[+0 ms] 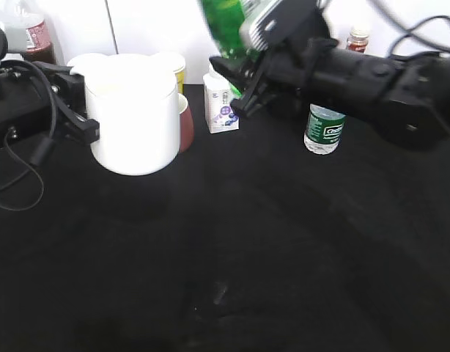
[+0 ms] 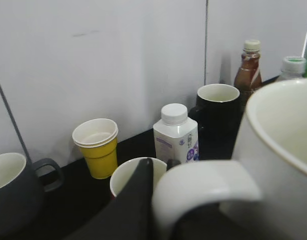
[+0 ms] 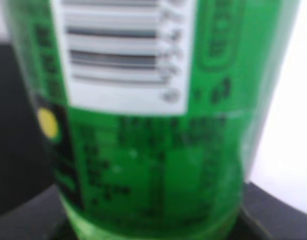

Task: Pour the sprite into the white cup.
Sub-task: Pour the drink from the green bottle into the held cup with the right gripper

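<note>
The white cup [image 1: 133, 117] is held off the table at the left by my left gripper [image 1: 82, 125], which is shut on its handle [image 2: 203, 187]. The cup's rim and inside fill the right of the left wrist view [image 2: 283, 130]. The sprite [image 1: 223, 26], a green bottle, is lifted at the top centre and tilted, its top out of view. My right gripper [image 1: 247, 81] is shut on it. The green label with a barcode fills the right wrist view [image 3: 143, 125]. Bottle and cup are apart.
Behind the cup stand a reddish-brown mug [image 1: 187, 121], a yellow paper cup [image 2: 97, 146], a small white milk bottle [image 1: 220, 103], a black mug [image 2: 217, 122], a grey mug [image 2: 13, 192], a sauce bottle [image 2: 249, 67] and a clear water bottle [image 1: 324, 128]. A white wall closes the back.
</note>
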Available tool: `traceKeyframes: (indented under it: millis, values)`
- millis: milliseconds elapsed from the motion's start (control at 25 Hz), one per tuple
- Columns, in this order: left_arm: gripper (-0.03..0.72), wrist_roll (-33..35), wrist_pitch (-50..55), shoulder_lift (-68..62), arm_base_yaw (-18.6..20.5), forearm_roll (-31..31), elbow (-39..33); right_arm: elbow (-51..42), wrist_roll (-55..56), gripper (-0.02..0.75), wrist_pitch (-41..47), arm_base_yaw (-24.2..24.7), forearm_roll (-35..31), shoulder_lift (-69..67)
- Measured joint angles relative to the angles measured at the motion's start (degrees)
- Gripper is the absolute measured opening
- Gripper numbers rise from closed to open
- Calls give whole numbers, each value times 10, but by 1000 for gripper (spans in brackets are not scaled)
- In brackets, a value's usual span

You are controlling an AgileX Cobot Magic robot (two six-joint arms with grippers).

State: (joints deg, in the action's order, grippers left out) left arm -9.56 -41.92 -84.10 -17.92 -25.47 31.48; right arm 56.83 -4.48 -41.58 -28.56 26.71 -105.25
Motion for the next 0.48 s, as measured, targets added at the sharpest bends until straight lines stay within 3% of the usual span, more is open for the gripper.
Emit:
traceKeyframes:
  millis: [80,240,480]
  values:
    - [55,0,0,0,0,-1,0,20,-108,394,5,0,-9,-13]
    - [55,0,-2,0,0,11,0,28,-385,393,6,0,-123,-21]
    - [55,0,2,-20,0,47,0,28,-590,382,5,0,-227,-22]
